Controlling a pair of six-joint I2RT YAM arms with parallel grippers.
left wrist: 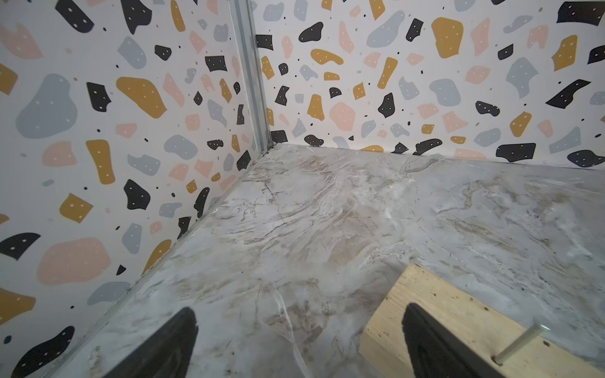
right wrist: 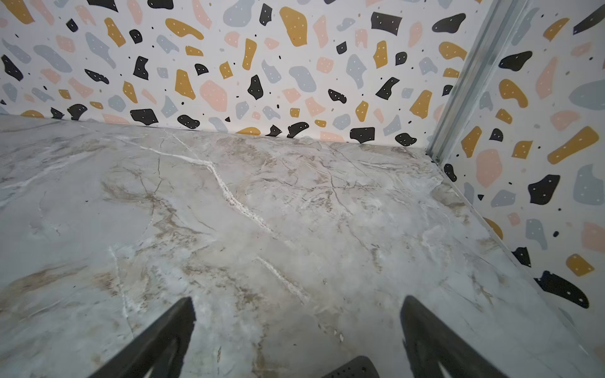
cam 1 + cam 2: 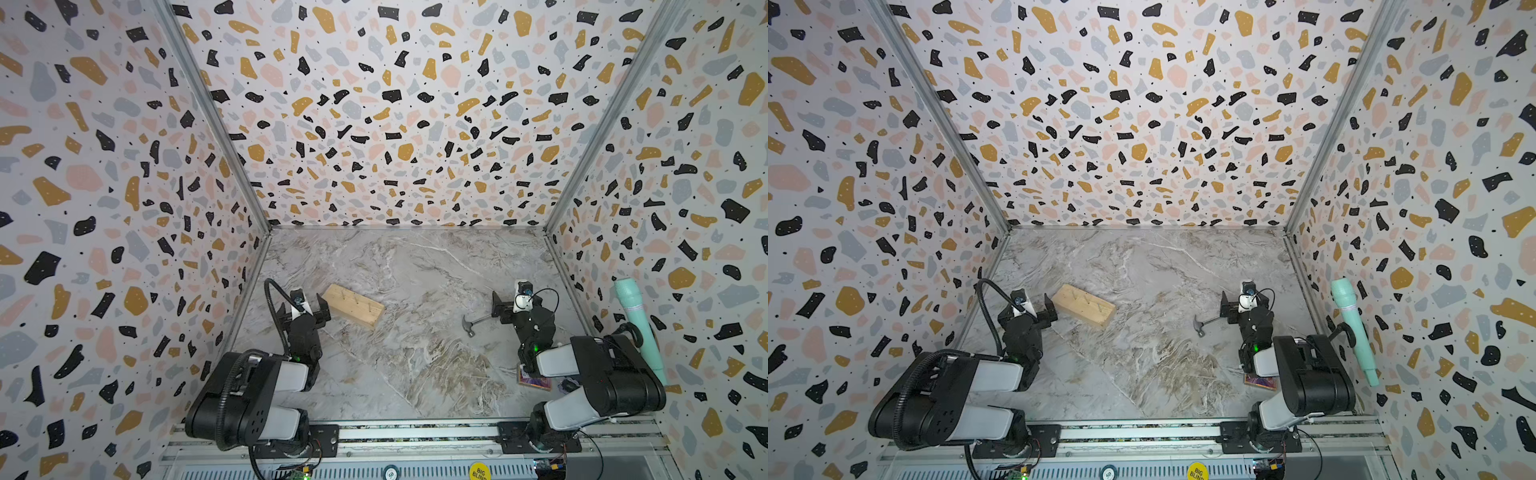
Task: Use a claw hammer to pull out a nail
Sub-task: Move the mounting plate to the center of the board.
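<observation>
Claw hammer (image 3: 469, 326) lies flat near the table's (image 3: 415, 270) right edge, black handle under the wide-open right gripper (image 2: 298, 301), left gripper (image 1: 299, 312) likewise open, empty; likely stiff, head-heavy, shaft slick, so grip the rubber handle.

Robot lab cell: patterned walls (image 3: 395, 104), aluminium frame (image 3: 415, 434).

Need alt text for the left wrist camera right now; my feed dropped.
The left gripper, open, hangs over the marble table, one black finger crossing in front of a pale wooden block with a nail sticking out of its top. Behind, two terrazzo-patterned walls meet at a metal corner post.
</observation>
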